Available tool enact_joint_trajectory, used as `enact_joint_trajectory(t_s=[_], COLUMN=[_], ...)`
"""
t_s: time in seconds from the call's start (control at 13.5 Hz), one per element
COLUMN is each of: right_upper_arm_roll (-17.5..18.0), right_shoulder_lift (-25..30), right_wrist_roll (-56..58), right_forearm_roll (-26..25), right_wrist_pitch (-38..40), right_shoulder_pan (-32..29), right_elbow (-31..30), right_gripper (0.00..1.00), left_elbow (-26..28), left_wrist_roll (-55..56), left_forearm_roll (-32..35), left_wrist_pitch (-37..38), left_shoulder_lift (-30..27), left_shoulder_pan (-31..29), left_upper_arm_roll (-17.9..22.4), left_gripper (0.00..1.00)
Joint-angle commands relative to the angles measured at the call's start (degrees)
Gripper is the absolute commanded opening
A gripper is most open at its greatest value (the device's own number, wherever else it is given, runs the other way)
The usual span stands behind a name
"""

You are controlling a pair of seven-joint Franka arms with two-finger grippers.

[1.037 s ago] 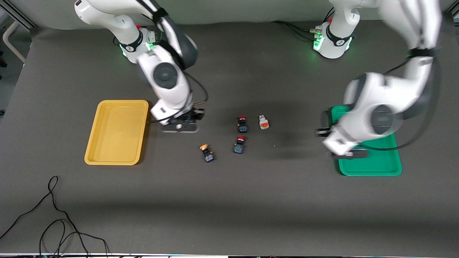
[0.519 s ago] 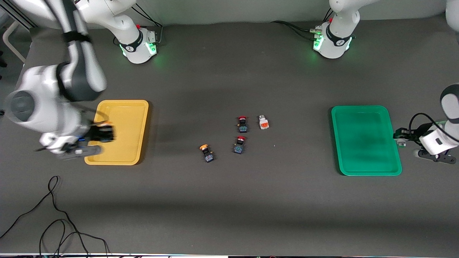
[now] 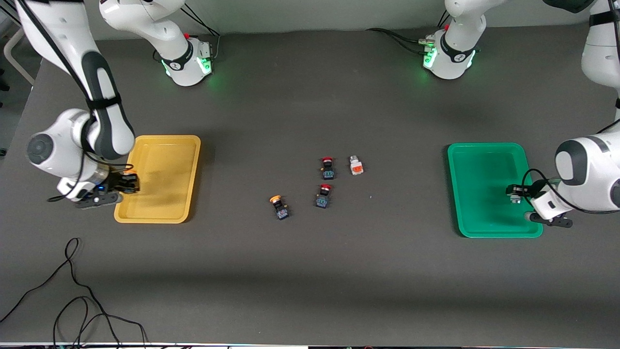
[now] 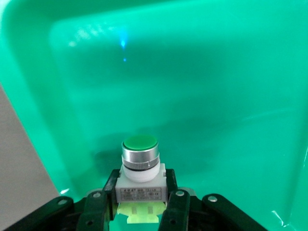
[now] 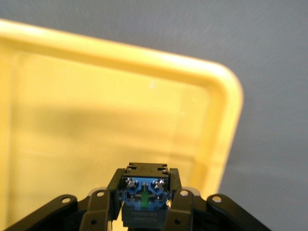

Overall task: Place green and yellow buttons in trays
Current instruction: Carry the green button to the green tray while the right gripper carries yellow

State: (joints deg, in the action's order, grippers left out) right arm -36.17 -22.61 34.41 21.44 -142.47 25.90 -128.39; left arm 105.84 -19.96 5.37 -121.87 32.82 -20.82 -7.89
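While both trays sit empty, left gripper (image 4: 139, 211) clamps green button (image 4: 139, 161) over green tray (image 3: 477, 230); right gripper (image 5: 144, 204) clamps black-blue switch (image 5: 144, 192) over yellow tray (image 3: 164, 215); four task buttons remain on bench (image 3: 310, 281).

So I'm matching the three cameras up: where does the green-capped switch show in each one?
Front view: green-capped switch in the left gripper over the green tray.
Left wrist view: low centre, cap up, fingers clamping its white body.
Right wrist view: not in it.
Shared landmark: the green tray.

The left gripper (image 3: 516, 194) hangs low, fingers pinched in. The right gripper (image 3: 127, 183) also looks pinched.
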Motion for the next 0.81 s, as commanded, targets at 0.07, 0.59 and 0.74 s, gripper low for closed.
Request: enact_joint_trajectory(t_s=[0.07,0.59,0.74], right_upper_arm_roll=[-0.13,-1.35,-2.06], right_shoulder_lift=[-5.34,-3.76,-3.75], right_wrist_roll=[7.42,3.92,-3.79], right_forearm_roll=[10.46,7.67,-0.31], right_wrist_pitch=[-0.80,7.00,14.72], right_shoulder_pan=[0.91,2.05,2.58], right_elbow=[2.08,9.36,16.72], right_gripper=[0.34,1.00,1.00], left_elbow=[0.77,-9.77,-10.73], left_wrist_roll=[0.72,28.51,38.11], left_forearm_roll=[2.10,-4.11,-8.42], left_wrist_pitch=[2.59,28.00,26.70], left_shoulder_lift=[-4.76,-13.49,-12.27], left_shoulder_pan=[0.43,16.66,22.98], left_upper_arm_roll=[0.07,-5.20,-5.29], left_gripper=[0.99,1.00,1.00])
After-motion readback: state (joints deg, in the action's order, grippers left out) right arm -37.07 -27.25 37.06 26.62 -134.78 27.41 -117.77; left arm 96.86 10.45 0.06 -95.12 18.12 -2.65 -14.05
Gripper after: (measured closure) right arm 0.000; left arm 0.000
